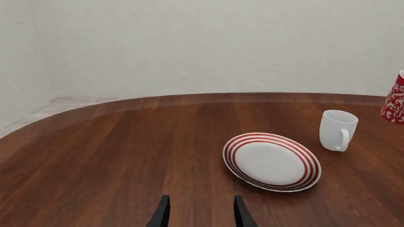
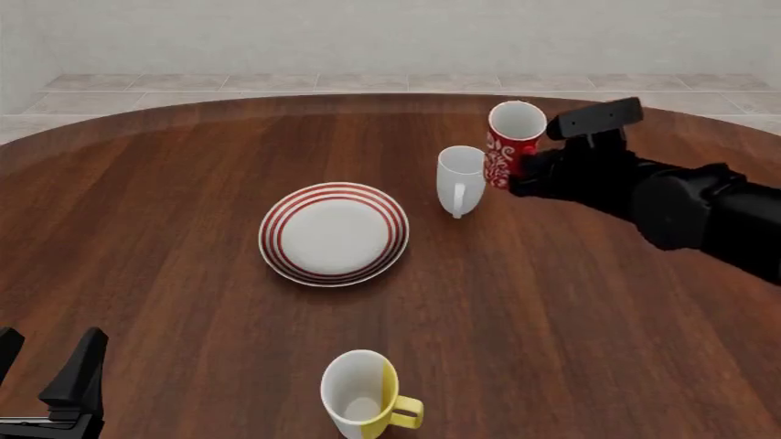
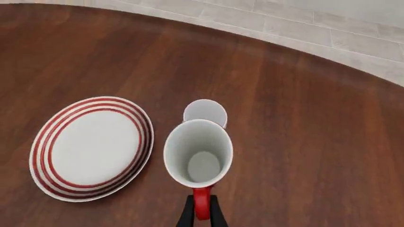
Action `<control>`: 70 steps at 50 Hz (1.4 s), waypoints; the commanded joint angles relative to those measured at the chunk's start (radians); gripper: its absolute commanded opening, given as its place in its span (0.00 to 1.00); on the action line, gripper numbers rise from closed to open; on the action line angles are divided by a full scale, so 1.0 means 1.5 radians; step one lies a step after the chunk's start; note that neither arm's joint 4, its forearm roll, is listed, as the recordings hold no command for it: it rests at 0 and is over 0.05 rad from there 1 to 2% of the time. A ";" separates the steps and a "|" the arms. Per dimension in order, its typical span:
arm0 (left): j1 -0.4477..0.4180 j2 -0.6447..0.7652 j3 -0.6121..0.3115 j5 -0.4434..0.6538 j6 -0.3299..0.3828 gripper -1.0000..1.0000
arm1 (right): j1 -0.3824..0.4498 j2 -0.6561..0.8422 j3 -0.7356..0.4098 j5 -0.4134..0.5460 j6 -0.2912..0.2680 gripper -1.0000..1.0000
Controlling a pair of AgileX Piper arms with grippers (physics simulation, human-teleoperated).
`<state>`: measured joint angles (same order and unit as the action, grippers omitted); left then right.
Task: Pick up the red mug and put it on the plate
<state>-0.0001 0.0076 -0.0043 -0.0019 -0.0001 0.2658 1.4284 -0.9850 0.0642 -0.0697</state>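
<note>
The right gripper [image 3: 200, 215] is clamped on the handle of the red mug [image 2: 514, 137], which sits far right of the plate [image 2: 333, 232], with a white mug [image 2: 460, 179] between them and just beside the red one. A yellow-and-white mug [image 2: 362, 395] stands near, its base cut off. The left gripper [image 1: 200, 212] hangs open and empty near left; no writing shows.

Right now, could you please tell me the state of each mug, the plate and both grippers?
red mug: upright, lifted, held by its handle.
right gripper: shut on the red mug's handle.
white mug: upright on the table, empty.
yellow-and-white mug: upright, empty.
plate: flat on the table, nothing on it.
left gripper: open, holding nothing.
</note>
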 commanded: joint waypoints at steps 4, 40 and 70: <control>0.000 0.000 0.000 0.000 0.000 1.00 | 0.054 0.030 -0.079 0.026 0.002 0.00; 0.000 0.000 0.000 0.000 0.000 1.00 | 0.155 0.147 -0.209 0.016 0.041 0.00; 0.000 0.000 0.000 0.000 0.000 1.00 | 0.222 0.222 -0.254 0.006 0.065 0.00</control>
<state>-0.0001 0.0076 -0.0043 -0.0019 0.0000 0.5725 1.7321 -1.3452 0.0791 0.0171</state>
